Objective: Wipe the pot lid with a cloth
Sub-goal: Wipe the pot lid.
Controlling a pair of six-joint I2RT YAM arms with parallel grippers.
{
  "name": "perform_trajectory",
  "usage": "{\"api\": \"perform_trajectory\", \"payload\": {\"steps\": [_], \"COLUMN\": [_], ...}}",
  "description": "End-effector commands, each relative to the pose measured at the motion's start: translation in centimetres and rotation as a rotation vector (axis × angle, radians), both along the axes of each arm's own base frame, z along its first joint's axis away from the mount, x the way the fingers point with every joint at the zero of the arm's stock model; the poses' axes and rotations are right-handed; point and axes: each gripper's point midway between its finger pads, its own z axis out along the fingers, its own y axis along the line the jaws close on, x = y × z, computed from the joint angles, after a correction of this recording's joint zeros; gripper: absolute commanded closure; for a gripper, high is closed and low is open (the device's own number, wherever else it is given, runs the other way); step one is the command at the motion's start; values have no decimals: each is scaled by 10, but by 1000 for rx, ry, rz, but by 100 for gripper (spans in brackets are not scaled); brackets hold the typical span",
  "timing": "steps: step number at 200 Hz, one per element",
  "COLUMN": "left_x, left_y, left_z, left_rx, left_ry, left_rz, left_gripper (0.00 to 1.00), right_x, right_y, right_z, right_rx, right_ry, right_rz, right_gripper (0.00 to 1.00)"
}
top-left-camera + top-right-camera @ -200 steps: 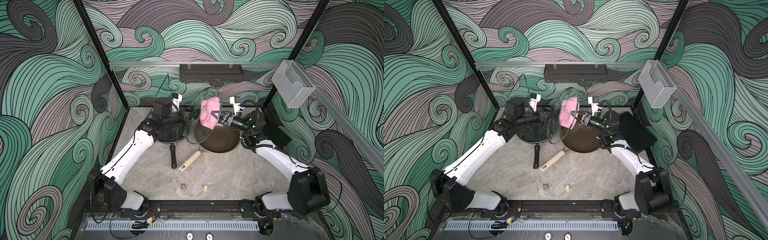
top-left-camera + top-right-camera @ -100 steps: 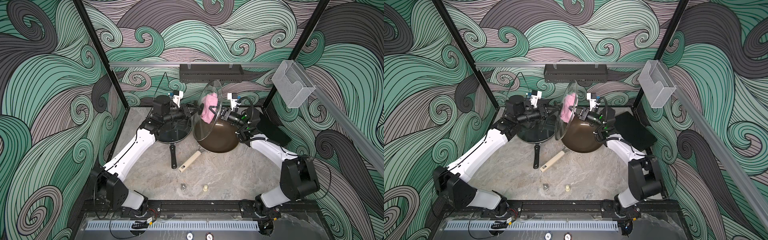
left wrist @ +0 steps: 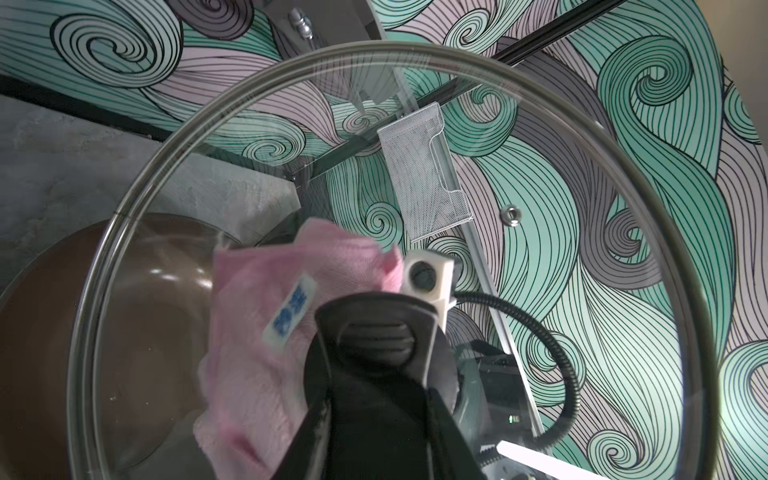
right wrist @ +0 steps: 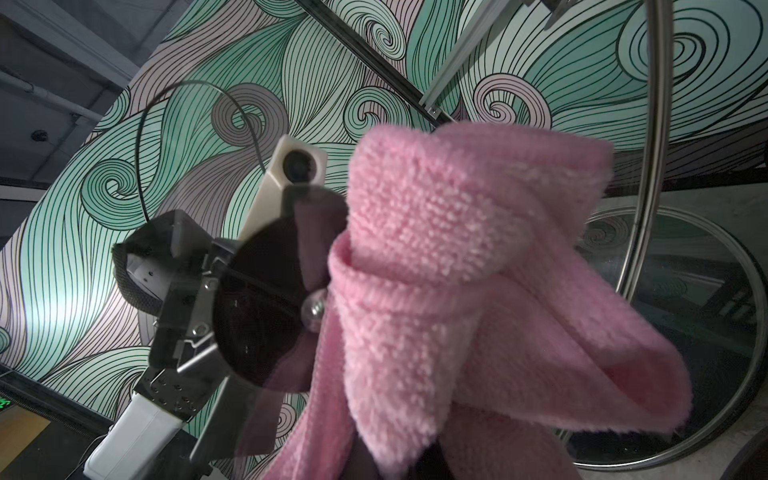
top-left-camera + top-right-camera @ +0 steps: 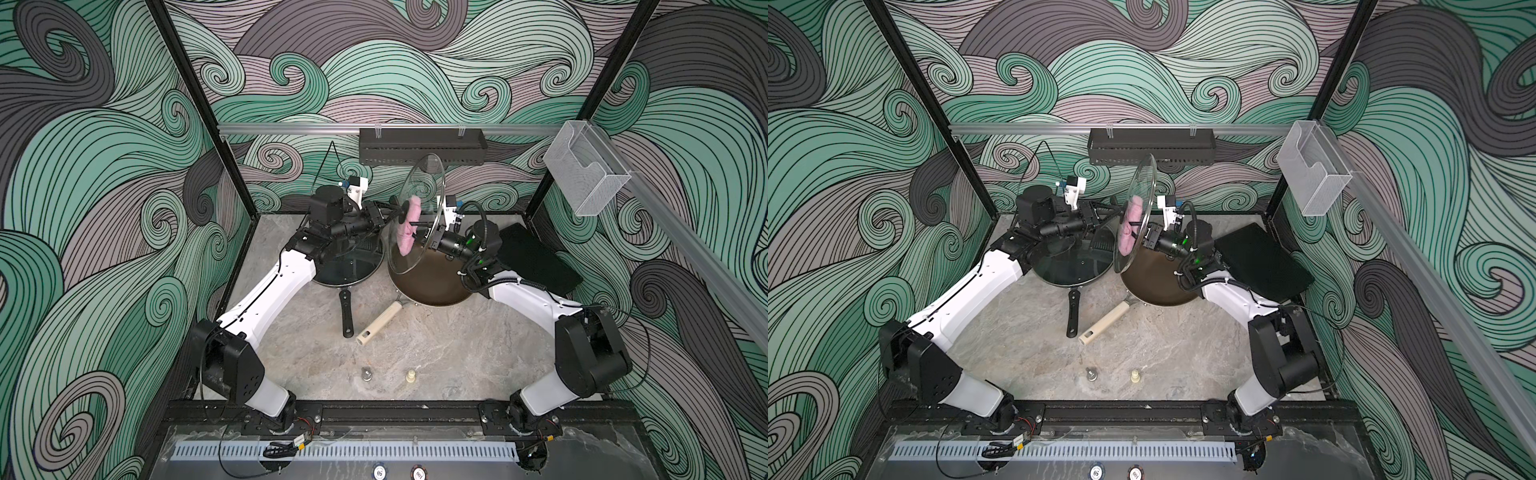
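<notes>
Overhead, in both top views, the pot lid (image 5: 424, 183) (image 5: 1143, 187) stands on edge in the air, slightly tilted. Its lower rim hangs over the brown pan (image 5: 432, 286) (image 5: 1154, 286). The knob side faces the left arm and the hollow side faces the right arm. The left hand (image 5: 390, 212) (image 5: 1115, 214) is clamped on the knob. The right hand (image 5: 420, 232) (image 5: 1140, 235) is closed on the cloth (image 5: 409, 226) (image 5: 1128, 230), which lies bunched against the hollow side and hangs lengthwise down the glass. Beside the brown pan, the black pan (image 5: 349, 270) carries a second glass lid. Both pans sit on the worktop (image 5: 436, 353).

From the left wrist, the pot lid (image 3: 540, 166) is seen face on. The cloth (image 3: 249, 332) shows through the glass with its blue tag (image 3: 291, 311) turned to the camera. The left hand (image 3: 374, 415) is closed at the centre, and the brown pan (image 3: 62, 311) lies beyond the rim.

From the right wrist, the cloth (image 4: 457, 270) fills the middle and covers the right hand's fingers. The knob (image 4: 257, 311) and the left hand (image 4: 187, 324) gripping it show through the glass. The second glass lid (image 4: 685, 332) lies flat on the black pan.
</notes>
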Motion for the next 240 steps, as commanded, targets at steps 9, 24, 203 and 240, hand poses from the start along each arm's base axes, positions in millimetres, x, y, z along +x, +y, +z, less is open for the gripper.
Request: {"api": "perform_trajectory", "payload": {"steps": [9,24,203,240], "left_x": [0,6,-22,-26], "left_y": [8,11,17,15], "left_z": [77,71,50,57], "left_rx": [-86,-76,-119,-143], "left_ry": [-248,-236,-140,-132], "left_rz": [22,37,-33,-59], "left_gripper": [100,100,100,100], "right_x": [-33,-41,-11,28], "right_y": [7,5,-26,-21], "right_z": [12,14,85,80], "right_rx": [8,4,-48,-34], "right_ry": [-47,-49,-236,-216], "right_rz": [52,54,-92,-100], "right_gripper": [100,100,100,100]}}
